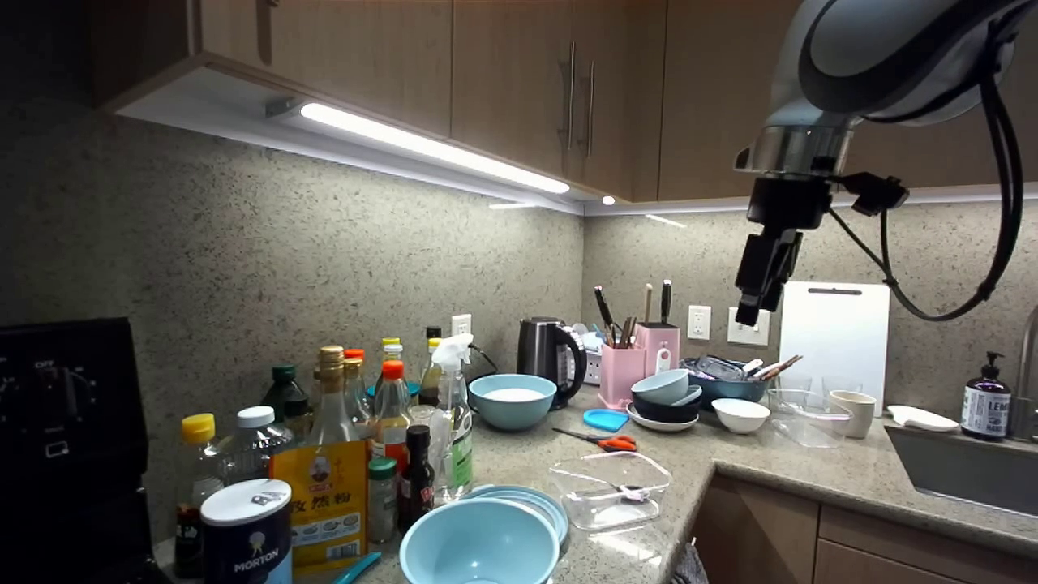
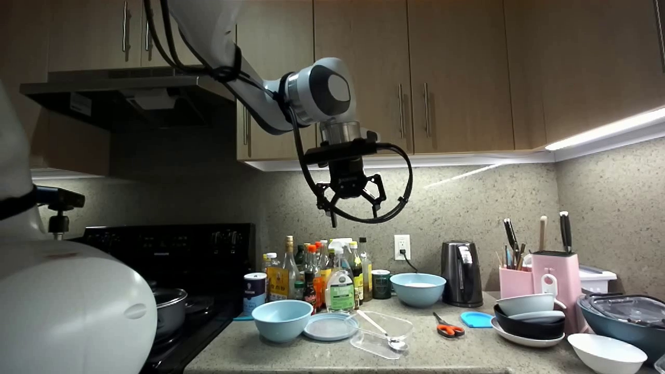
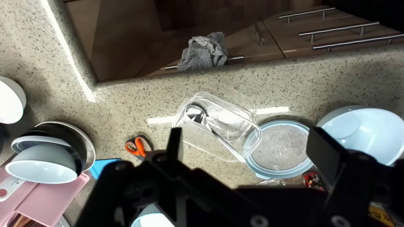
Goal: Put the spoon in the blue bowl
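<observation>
The silvery spoon (image 2: 375,324) leans in a clear plastic container on the counter. Its handle end rests over the container's rim; it also shows in the wrist view (image 3: 220,138). The wide pale-blue bowl (image 1: 478,543) stands beside a round lid near the bottles; it also shows in an exterior view (image 2: 282,319) and at the right of the wrist view (image 3: 375,135). It looks empty. My gripper (image 2: 354,218) is open, with nothing between its fingers, high above the counter. In the wrist view, the spoon lies between the gripper's fingers (image 3: 245,134), far below them.
The clear container (image 3: 233,104) overlaps the round blue-rimmed lid (image 3: 279,170). A similar blue bowl with white contents (image 2: 418,289) stands by the kettle (image 2: 461,275). Orange scissors (image 2: 450,330), stacked bowls (image 2: 530,322) and a spray bottle (image 2: 340,293) stand around. Cabinets hang above.
</observation>
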